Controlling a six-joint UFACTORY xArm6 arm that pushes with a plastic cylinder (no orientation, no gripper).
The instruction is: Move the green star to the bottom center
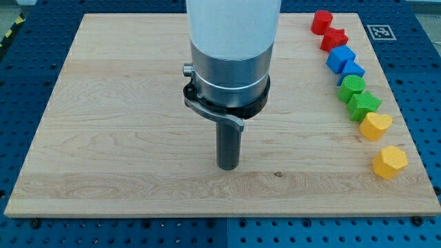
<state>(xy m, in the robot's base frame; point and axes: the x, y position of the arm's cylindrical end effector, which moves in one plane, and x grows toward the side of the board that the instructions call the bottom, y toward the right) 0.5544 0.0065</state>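
One green star [364,105] lies well right of my tip [228,167].

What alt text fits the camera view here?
A robot arm's dark rod stands with my tip near the front middle of a wooden board, far from any block. Eight blocks line the view's right edge, top to bottom: two red, two blue, a green one, the green star, two yellow.
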